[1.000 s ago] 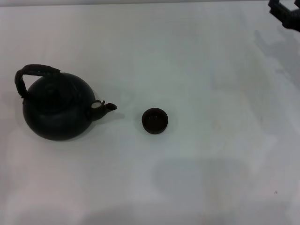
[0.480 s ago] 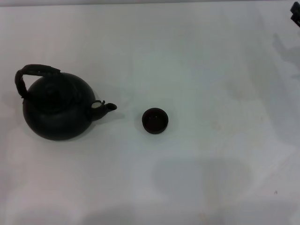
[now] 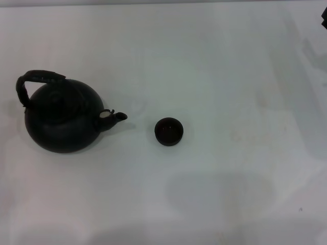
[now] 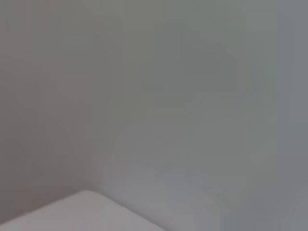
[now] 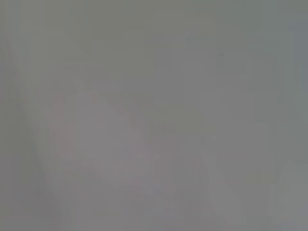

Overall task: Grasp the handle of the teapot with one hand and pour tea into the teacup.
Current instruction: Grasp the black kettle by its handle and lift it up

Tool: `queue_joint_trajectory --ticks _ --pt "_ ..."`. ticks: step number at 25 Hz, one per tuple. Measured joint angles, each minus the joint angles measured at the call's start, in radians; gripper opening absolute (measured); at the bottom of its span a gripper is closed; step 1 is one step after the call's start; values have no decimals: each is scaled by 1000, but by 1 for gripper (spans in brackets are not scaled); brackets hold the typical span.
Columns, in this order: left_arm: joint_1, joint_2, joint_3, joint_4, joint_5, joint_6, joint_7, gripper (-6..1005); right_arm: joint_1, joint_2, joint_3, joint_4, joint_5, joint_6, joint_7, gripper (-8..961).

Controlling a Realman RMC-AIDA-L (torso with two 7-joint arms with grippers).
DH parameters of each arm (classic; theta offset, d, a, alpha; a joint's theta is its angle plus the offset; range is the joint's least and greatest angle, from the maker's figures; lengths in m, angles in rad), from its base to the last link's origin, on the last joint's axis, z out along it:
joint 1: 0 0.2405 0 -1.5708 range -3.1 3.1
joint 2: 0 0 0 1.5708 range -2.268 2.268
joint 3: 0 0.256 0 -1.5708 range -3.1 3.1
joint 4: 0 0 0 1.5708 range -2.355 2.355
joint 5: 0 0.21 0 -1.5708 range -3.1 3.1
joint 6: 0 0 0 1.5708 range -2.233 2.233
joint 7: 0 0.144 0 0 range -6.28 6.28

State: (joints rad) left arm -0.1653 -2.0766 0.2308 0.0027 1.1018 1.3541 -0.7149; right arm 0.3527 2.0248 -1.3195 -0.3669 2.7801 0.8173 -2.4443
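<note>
The matte black teapot (image 3: 61,120) stands upright on the left of the white table (image 3: 230,76) in the head view. Its rough arched handle (image 3: 38,77) loops over its top. Its short spout (image 3: 117,117) points right, toward the teacup (image 3: 168,131). The tiny dark teacup stands a little to the right of the spout, apart from it. Only a dark sliver of my right gripper (image 3: 325,21) shows at the far right edge, far from both objects. My left gripper is out of view. Both wrist views show only blank pale surfaces.
The white table's far edge (image 3: 153,4) runs along the top of the head view. Faint shadows lie on the table at the far right and near the front.
My right gripper has drawn back to the right, almost out of the head view. The teapot and teacup have not moved.
</note>
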Motion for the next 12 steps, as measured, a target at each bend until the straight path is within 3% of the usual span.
queue_joint_trajectory --ticks 5,12 --pt "-9 -2 20 -31 93 35 7 892 9 0 22 18 1 -2 10 829" --pt "-27 -5 138 -65 183 69 107 893 54 0 50 77 1 -5 31 829"
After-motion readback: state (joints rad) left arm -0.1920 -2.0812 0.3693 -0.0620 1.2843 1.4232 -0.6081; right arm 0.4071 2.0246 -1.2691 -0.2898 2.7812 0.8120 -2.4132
